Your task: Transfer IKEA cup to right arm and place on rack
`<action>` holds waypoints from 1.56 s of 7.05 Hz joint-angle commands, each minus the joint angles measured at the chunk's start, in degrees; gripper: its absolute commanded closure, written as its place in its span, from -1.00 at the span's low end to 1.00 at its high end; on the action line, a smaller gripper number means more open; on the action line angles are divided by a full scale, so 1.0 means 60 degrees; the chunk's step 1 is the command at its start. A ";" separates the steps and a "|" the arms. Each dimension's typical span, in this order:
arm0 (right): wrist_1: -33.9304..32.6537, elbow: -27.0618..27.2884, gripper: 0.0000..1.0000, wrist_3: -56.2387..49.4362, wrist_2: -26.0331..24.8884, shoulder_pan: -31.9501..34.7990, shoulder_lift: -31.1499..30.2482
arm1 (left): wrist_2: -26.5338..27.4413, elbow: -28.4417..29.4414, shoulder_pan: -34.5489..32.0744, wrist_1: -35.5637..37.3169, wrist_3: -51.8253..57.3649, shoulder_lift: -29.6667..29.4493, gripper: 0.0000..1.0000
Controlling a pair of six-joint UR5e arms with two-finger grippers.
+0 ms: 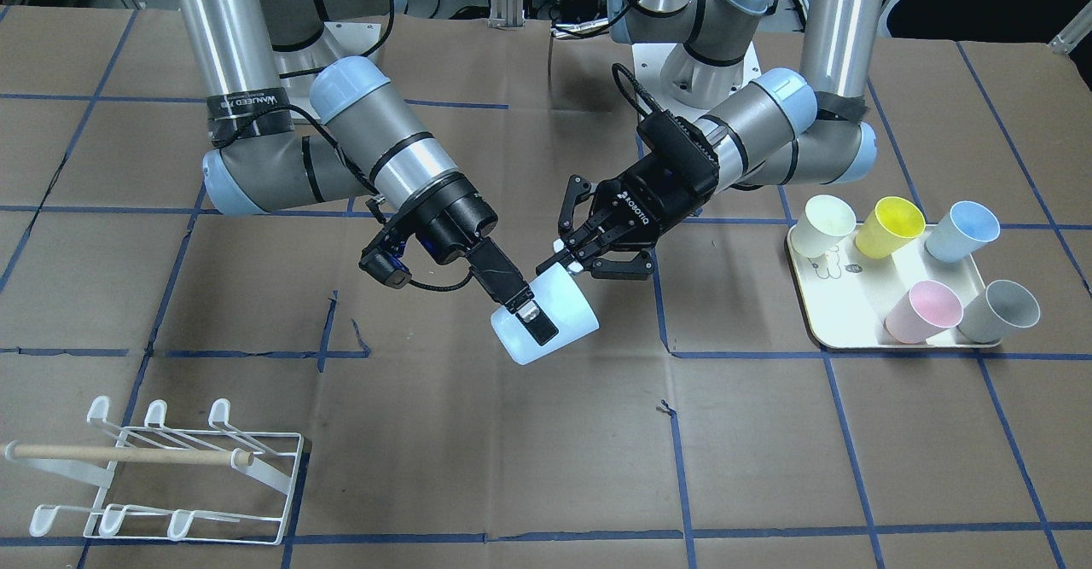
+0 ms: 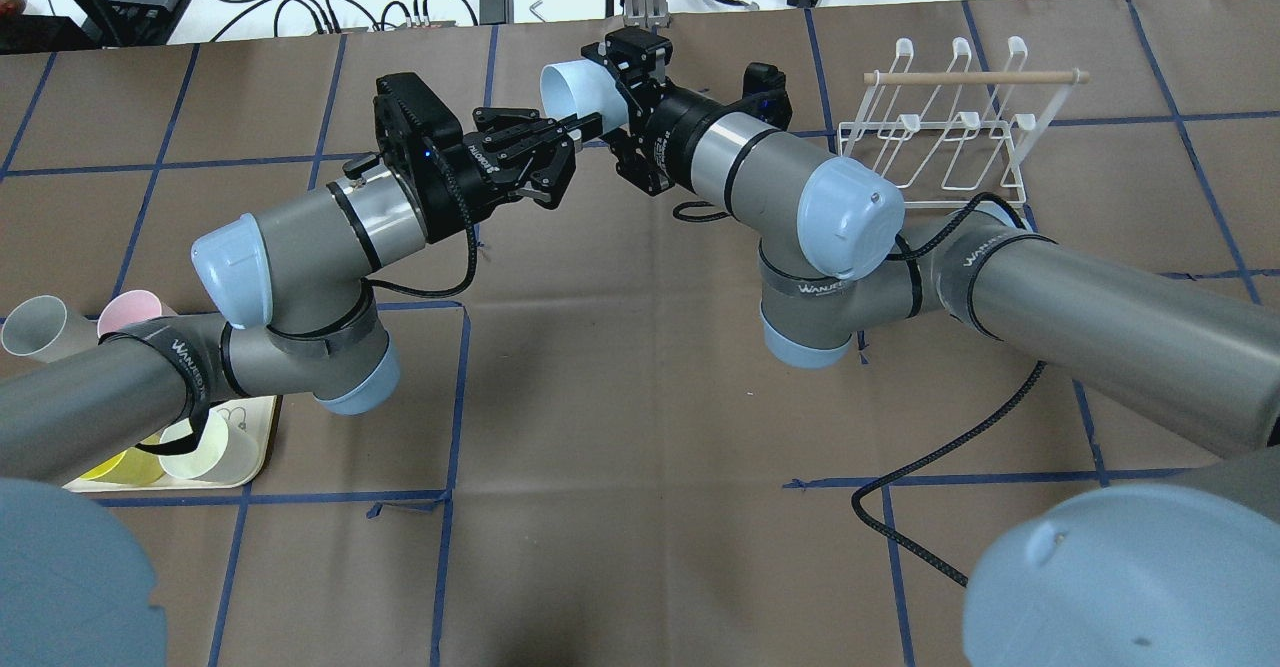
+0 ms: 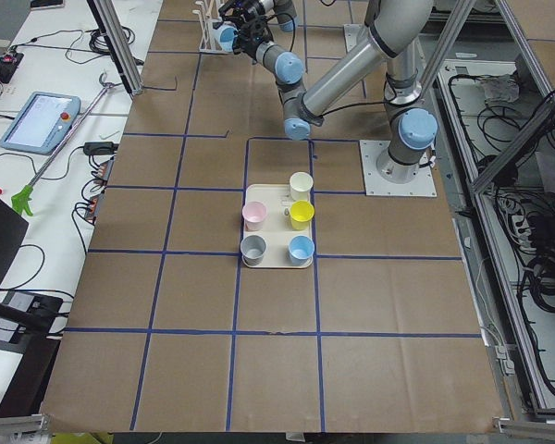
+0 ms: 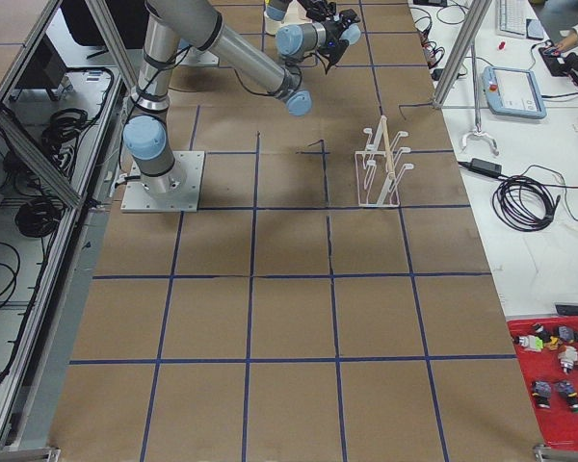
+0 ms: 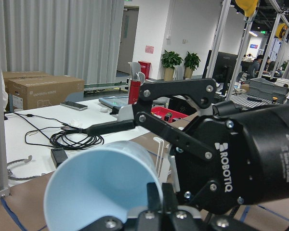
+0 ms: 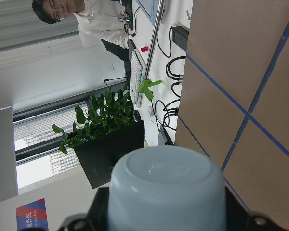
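A pale blue plastic cup [image 1: 577,313] hangs in the air over the middle of the brown paper surface [image 1: 512,475] marked with blue tape lines. It is tipped on its side between the two arms, with its base toward the right arm and its open mouth toward the left arm.

The right gripper [image 1: 534,320], black with long straight fingers, has its jaws wide open around the cup's base. One finger [image 1: 539,325], bearing a small white block, lies along the outside, and the other is hidden by the cup. In the right wrist view the cup's rounded base fills the space between the jaws.

The left gripper [image 1: 570,258], black with claw-like linkage fingers, sits at the cup's rim with its jaws nearly shut on it. In the left wrist view the fingers pinch the near edge of the mouth.

A white wire rack [image 1: 128,455] with upturned hook pegs and a light wooden dowel stands on the surface on the robot's right side, well apart from the cup. On the robot's left side a cream rounded tray [image 1: 853,296] carries five cups: cream, yellow, blue, pink and grey.
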 commanded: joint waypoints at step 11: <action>0.0088 -0.0326 0.21 -0.1542 0.0067 -0.0797 -0.0103 | -0.0971 0.0061 0.1662 0.0021 -0.0150 0.0273 -0.97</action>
